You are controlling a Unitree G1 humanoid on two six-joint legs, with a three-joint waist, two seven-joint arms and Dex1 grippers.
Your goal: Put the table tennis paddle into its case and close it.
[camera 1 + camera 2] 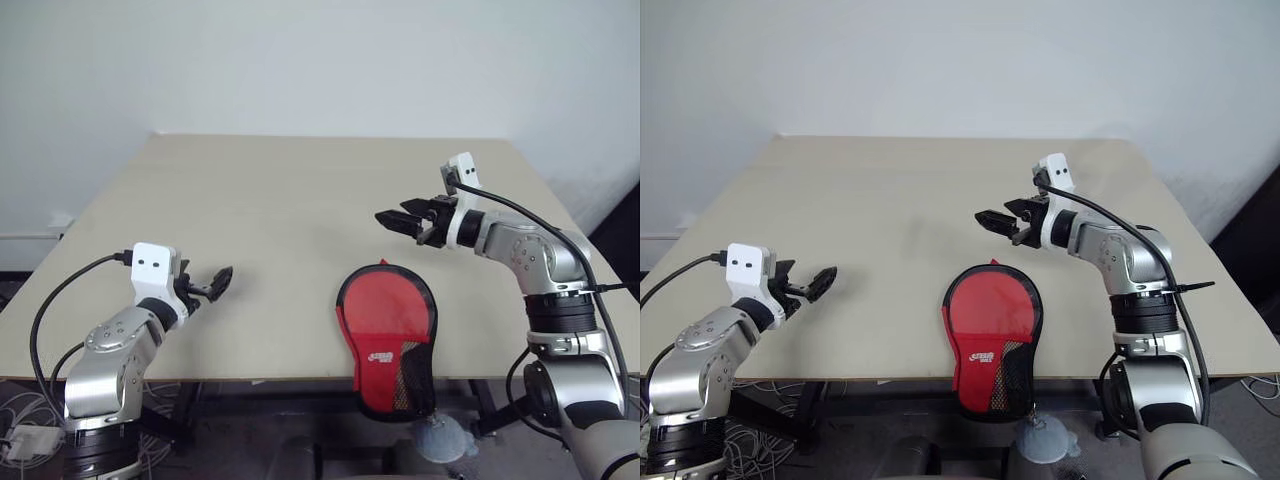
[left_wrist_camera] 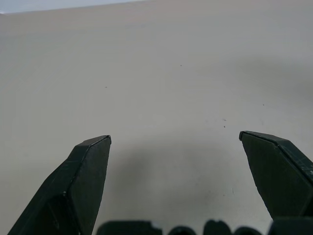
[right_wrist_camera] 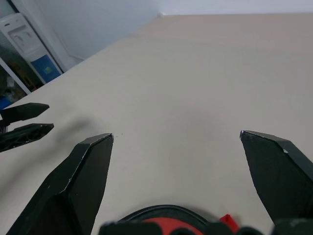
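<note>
table (image 1: pixel 300 200) of pale beige stretches ahead of me, wide and mostly bare, running to a white wall at the far side. the case (image 1: pixel 388 335) lies on the near edge, a little right of the middle, red side up with black trim all round. its round end points away from me and its narrow end, with the white logo and the black mesh patch, hangs over the near edge of the table. i cannot tell from here whether the paddle is inside it. a pale bluish wad (image 1: pixel 443 437) sits just below the narrow end, lower than the table top.

my right gripper (image 1: pixel 397 221) hangs above the table just beyond the far end of the case, pointing left, apart from it. its two black fingers (image 3: pixel 80 183) are spread wide with nothing between them, and the red rim of the case peeks in between their roots in the right wrist view.

my left gripper (image 1: pixel 214 283) is over the near left part of the table, well apart from the case, aimed to the right. its fingers (image 2: pixel 83 178) are also spread wide and empty, with bare table top between them.
</note>
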